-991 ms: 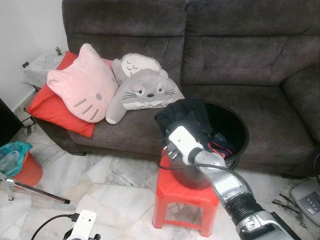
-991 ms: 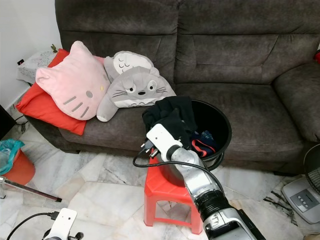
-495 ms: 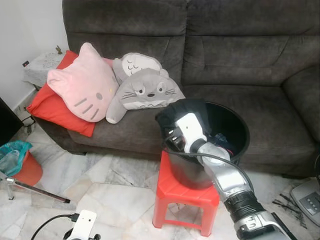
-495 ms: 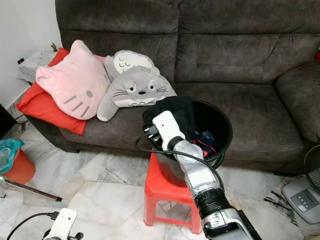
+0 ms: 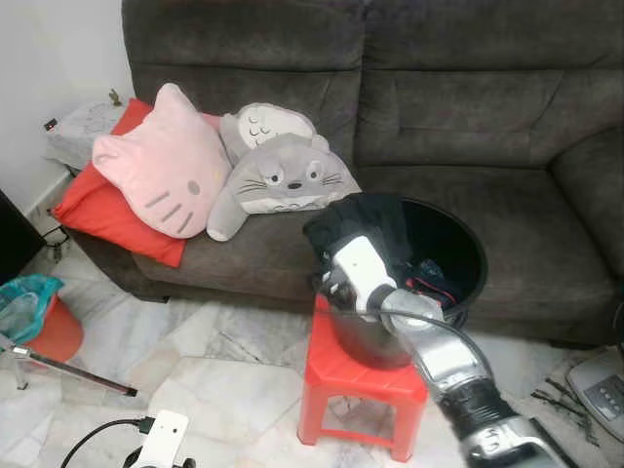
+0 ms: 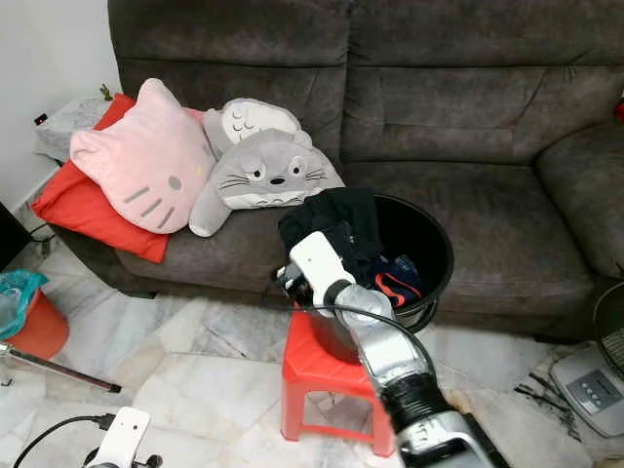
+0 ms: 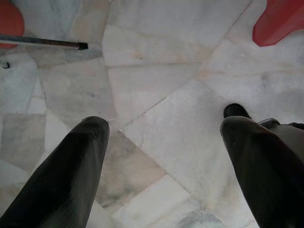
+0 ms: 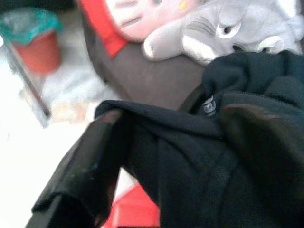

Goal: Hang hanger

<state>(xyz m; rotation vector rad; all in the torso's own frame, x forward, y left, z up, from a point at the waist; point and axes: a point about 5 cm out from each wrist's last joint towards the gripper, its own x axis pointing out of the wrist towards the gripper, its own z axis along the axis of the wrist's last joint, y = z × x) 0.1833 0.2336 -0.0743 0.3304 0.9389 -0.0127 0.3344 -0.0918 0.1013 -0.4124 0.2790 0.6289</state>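
Hanger isn't visible yet; the right gripper, fingers spread, noses into black clothes draped over the bucket, probably hunting it.

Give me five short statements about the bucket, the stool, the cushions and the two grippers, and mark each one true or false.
1. The black bucket stands on a red stool. True.
2. The right gripper is at the dark garment draped over the bucket's rim, with a finger on each side of the cloth. True.
3. The pink cat cushion lies on the floor. False: it sits on the sofa, leaning on a red cushion.
4. The left gripper holds a hanger. False: its fingers are apart over bare marble floor, holding nothing.
5. The bucket is empty. False: red and dark clothing lies inside.
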